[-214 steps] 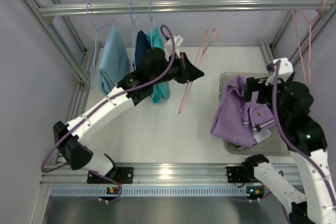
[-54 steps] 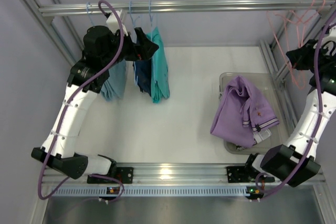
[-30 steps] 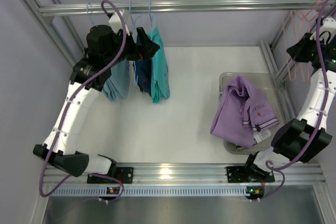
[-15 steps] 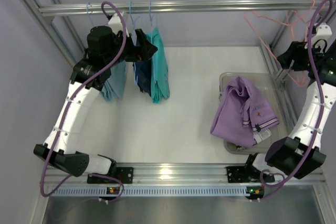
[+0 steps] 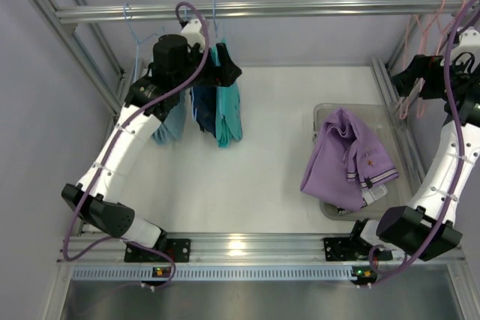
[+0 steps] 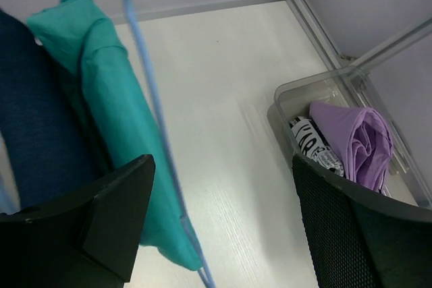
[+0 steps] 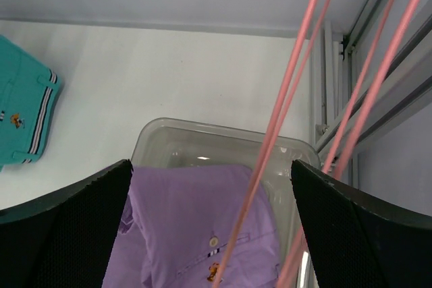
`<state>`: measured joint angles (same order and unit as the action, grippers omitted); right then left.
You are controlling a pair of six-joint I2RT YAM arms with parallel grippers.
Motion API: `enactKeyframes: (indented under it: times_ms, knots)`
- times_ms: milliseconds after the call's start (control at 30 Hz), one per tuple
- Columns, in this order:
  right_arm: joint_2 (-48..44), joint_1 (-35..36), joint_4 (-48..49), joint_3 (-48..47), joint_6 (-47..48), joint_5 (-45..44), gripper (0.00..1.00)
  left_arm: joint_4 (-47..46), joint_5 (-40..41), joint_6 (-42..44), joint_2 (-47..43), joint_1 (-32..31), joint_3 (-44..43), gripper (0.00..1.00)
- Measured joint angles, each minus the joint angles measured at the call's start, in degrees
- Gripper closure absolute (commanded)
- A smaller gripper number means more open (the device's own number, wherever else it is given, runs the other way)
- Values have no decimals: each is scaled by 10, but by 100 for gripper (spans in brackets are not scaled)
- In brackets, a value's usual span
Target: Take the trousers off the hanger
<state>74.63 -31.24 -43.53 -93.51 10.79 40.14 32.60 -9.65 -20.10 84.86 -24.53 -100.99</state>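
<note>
At the far right end of the rail point(image 5: 262, 10), we see the pink hanger point(image 7: 273, 126) hanging bare, with more pink wires just to its right. The right gripper point(image 7: 210, 180) is raised beside it with its fingers spread wide. The hanger's thin wires run down through the gap between them, nearer the right finger, and we see no contact with either one. The purple trousers point(image 5: 345, 159) are off the hanger. They lie crumpled in the clear bin point(image 5: 321, 109) on the right side of the table, below and to the left of the right gripper, and part of them drapes over the bin's left edge. A black-and-white striped piece point(image 6: 314, 150) shows in the bin beside them. Just left of the middle, the left gripper point(image 6: 223, 187) is up among the clothes on the rail, also with its fingers spread apart. A light-blue hanger wire point(image 6: 152, 99) passes between them, close to the left finger, and we cannot tell whether it touches. The teal garment point(image 5: 227, 110) hangs from that wire. A navy garment point(image 5: 201, 103) hangs just to its left, and a pale-blue garment point(image 5: 171, 121) hangs farther left behind the arm.
</note>
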Motion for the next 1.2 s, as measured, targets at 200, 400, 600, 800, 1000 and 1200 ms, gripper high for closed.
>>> enactKeyframes:
  times_ms: [200, 400, 600, 800, 1000, 1200]
  knots:
    - [-14, 0, -18, -32, -14, 21, 1, -38, 21, 0, 25, -36, 2, 16]
    - [-27, 0, -46, -64, -25, 52, 0, -103, 14, -46, 30, -33, 38, 25]
    - [-50, 0, -65, -70, -31, 94, 1, -170, -26, -107, 30, -31, 79, 40]
    - [-75, 0, -73, -69, -35, 144, 1, -195, -54, -157, 30, -28, 94, 83]
    - [-109, 0, -63, -26, -56, 200, 0, -192, -77, -196, 30, -30, 89, 100]
    - [-127, 5, -43, 3, -60, 251, 1, -178, -85, -228, 31, -30, 38, 100]
